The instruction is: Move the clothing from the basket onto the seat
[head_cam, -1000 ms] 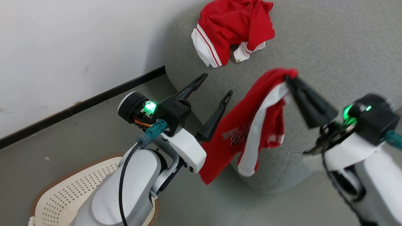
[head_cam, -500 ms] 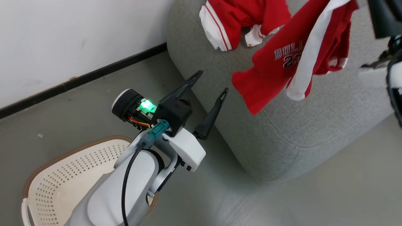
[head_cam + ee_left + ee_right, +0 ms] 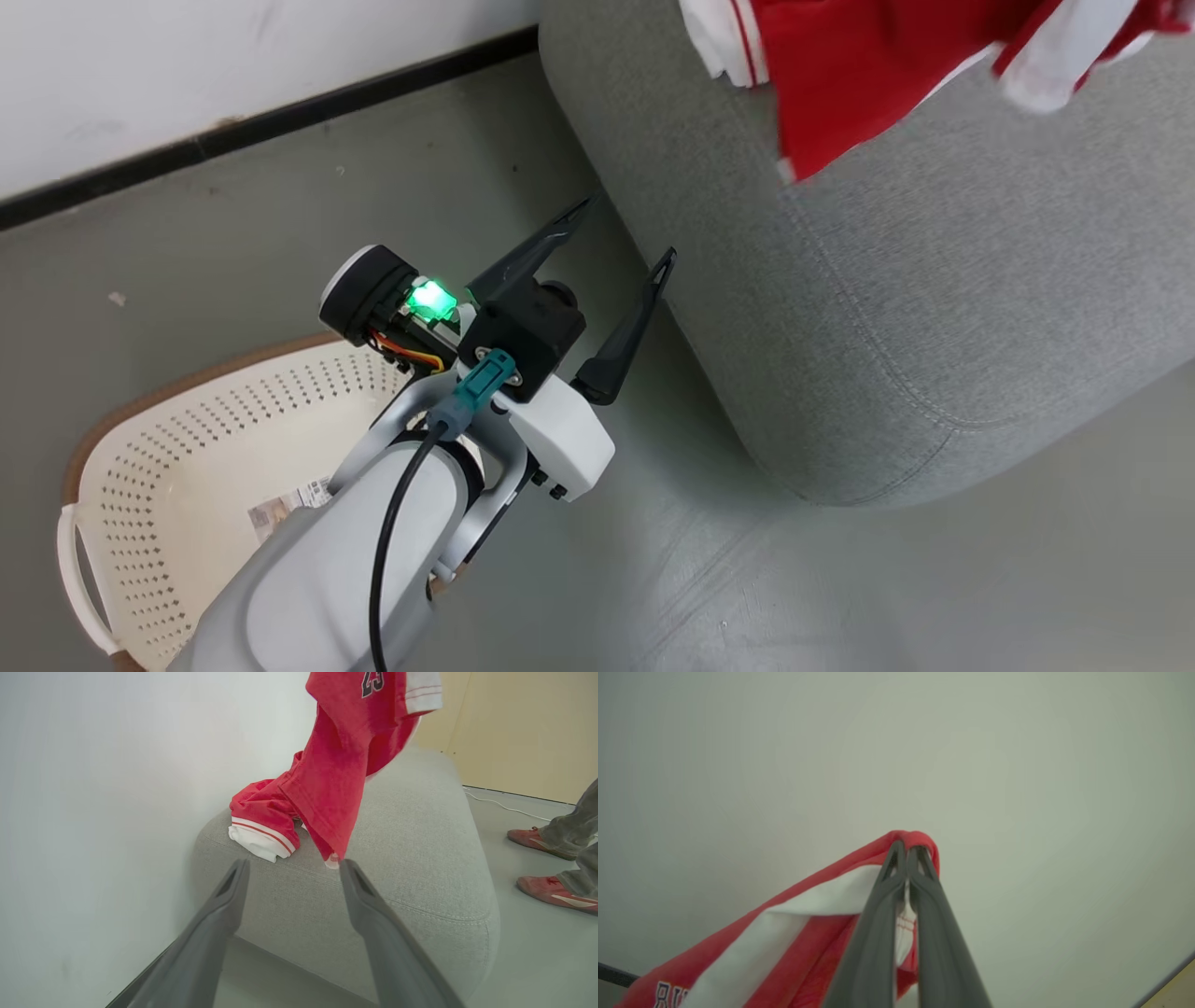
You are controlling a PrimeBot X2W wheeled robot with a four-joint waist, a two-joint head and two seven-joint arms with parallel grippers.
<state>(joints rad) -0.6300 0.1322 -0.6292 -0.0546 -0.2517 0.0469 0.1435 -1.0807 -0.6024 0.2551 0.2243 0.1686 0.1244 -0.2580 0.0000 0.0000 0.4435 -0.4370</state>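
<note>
Above the large light grey woven-fabric sofa (image 3: 420, 868), the right gripper (image 3: 906, 847) was clamped tight on a fold of a soft bright red jersey with a broad white stripe (image 3: 341, 765), which hung free from that pinch. Its long axis ran roughly vertical, with the pinched fold up and one hem corner pointing down at the cushion near the rounded front edge. Whether that corner touched the upholstery I could not tell. Just beside it, on the seat next to the wall, lay a second crumpled red garment with white striped cuffs (image 3: 261, 809). The left gripper (image 3: 625, 229) hovered with fingers spread and nothing between them, over the floor between the sofa and the oval cream-white perforated plastic basket with a brown rim (image 3: 168, 448). The visible part of the basket held no red cloth. To place the jersey well, the arm probably needed to carry the pinch further in over the seat and lower it before letting go — then the hem would pool on the cushion rather than slide off the edge.
</note>
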